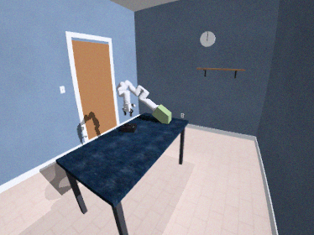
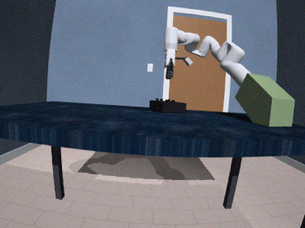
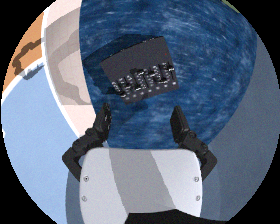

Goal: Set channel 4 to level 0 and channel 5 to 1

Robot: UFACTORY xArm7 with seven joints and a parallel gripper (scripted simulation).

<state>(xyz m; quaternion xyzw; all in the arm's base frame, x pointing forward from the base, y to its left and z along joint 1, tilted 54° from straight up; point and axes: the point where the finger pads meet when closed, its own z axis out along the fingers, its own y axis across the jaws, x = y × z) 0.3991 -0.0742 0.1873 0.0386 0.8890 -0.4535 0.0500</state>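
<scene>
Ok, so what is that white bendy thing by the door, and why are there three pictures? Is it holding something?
The white bendy thing is a robot arm. It grows out of a green block at the edge of a dark blue table. At its tip is a gripper, like a hand with two black fingers.

Three cameras took the pictures. One looks down from high up in the room. One looks across from about table height. The round picture comes from a camera on the arm's wrist, looking down past the fingers.

The small black box on the table is a lighting desk with a row of little sliders. The fingers are wide open above it, holding nothing.
</scene>
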